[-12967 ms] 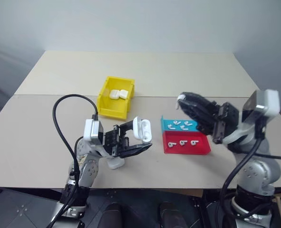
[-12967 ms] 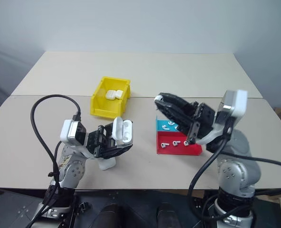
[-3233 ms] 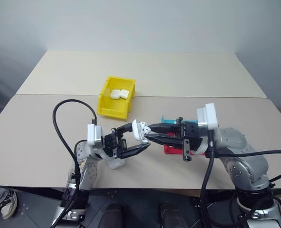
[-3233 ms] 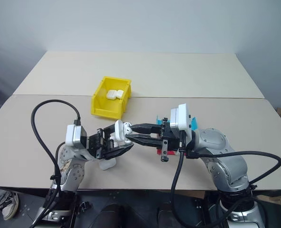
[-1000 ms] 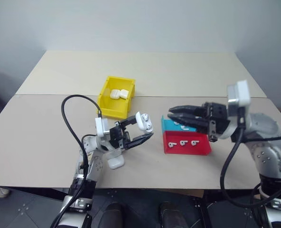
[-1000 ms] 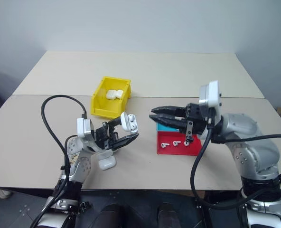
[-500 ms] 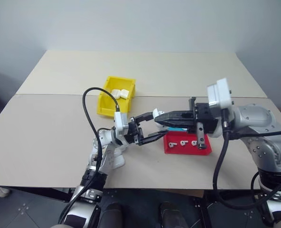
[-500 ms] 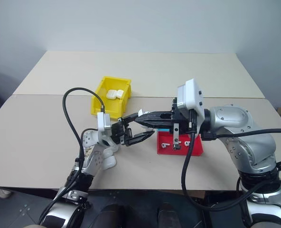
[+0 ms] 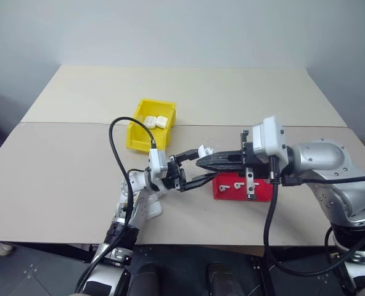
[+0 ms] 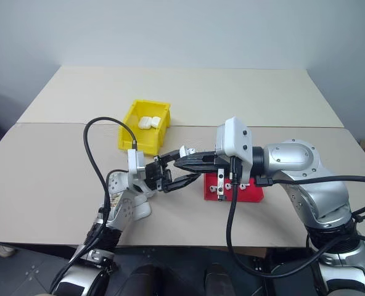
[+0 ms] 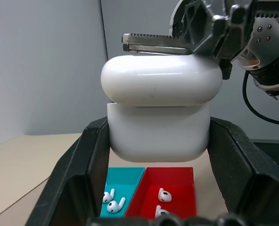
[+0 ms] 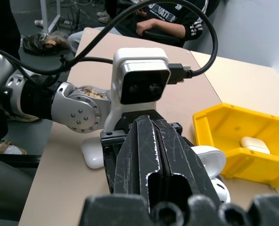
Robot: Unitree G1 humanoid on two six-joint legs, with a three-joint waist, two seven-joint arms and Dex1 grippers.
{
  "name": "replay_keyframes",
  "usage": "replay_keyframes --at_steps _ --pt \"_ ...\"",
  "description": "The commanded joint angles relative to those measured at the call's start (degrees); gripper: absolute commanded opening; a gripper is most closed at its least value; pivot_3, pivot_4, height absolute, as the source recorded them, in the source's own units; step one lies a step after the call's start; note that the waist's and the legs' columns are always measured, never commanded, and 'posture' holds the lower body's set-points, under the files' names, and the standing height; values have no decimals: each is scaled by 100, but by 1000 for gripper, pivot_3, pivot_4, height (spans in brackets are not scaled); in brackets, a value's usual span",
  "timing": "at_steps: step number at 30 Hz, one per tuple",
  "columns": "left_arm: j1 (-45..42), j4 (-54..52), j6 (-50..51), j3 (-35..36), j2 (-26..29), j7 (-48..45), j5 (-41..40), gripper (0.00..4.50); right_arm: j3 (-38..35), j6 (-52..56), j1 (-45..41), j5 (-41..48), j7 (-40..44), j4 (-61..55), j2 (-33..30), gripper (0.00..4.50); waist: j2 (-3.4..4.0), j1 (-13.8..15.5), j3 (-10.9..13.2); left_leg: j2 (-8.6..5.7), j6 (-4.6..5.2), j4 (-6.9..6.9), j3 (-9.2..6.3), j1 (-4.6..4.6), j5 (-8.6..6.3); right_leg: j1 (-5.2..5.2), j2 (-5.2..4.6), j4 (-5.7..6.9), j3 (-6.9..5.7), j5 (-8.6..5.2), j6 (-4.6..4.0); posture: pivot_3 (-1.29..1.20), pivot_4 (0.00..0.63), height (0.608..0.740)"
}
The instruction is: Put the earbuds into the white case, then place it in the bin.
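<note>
White case [image 11: 159,113] upright, lid uppermost, clamped between left gripper [image 9: 198,166] fingers; closed, empty right gripper [image 9: 202,163] tips against lid.

Right pincer [image 9: 202,163] blocks the white case [image 9: 202,151] lid.

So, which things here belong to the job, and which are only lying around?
Job: white case in the left gripper; right gripper; earbuds in the tray; yellow bin.
Lying about: spare case on the table; cases in the bin.
</note>
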Motion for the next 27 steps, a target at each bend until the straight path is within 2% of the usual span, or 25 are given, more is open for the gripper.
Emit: replay_keyframes --at_steps 1,11,20,27 --pt "-12 -250 -153 44 -47 -5 -169 2790 -224 -48 22 -33 33 -2 -167 23 0 1 0 0 0 0 0 0 0 0 0 0 0 0 0 0 150 740" --pt "65 -313 -130 116 83 -52 -251 2790 -484 -162 224 -106 182 99 -505 23 0 0 0 0 0 0 0 1 0 1 0 0 0 0 0 0 150 740" --pt "80 -341 -135 115 100 9 -250 2790 -652 -229 142 -143 172 229 -565 23 0 3 0 0 0 1 0 0 0 1 0 0 0 0 0 0 150 740" --pt "37 -165 -198 41 53 55 -119 2790 -1006 204 -359 809 50 -6 -360 23 0 0 0 0 0 -1 -1 1 0 1 0 0 0 0 0 0 150 740"
